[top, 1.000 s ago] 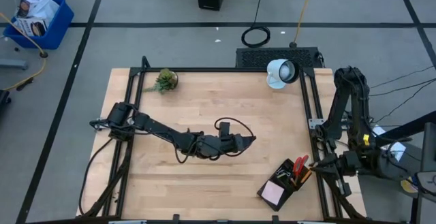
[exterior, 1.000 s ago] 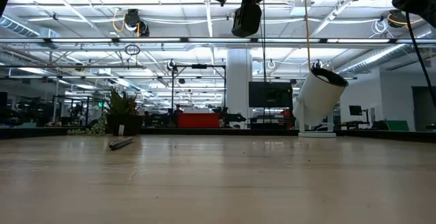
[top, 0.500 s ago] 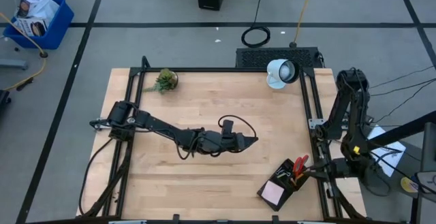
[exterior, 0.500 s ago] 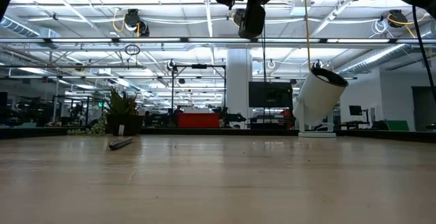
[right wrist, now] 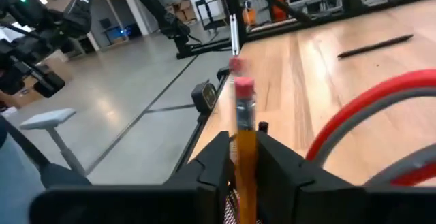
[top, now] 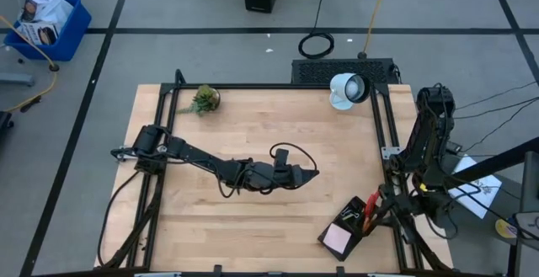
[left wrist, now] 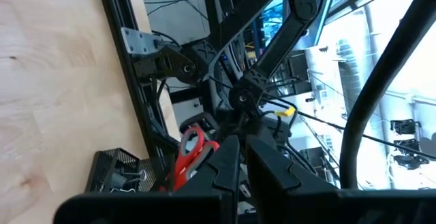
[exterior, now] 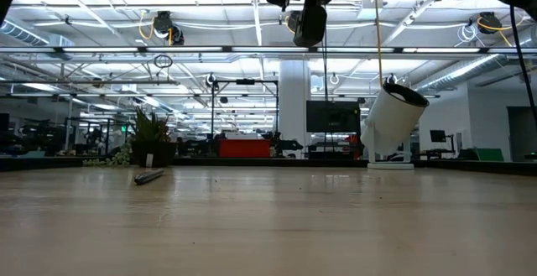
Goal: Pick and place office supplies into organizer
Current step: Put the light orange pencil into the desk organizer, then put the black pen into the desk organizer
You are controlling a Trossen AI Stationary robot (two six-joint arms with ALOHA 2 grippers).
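the table (top: 253, 226) lies mostly bare; the plant (top: 203, 99), lamp (top: 346, 89) and organizer (top: 347, 226) crowd its edges

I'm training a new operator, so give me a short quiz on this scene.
1. True or false: the red-handled scissors stand in the organizer.
2. What stands between the fingers of the right gripper? A pen; B pencil; C sticky-note pad.
3. Fill in: the left gripper hangs over the ___ of the table.
Key: 1 true; 2 B; 3 middle.
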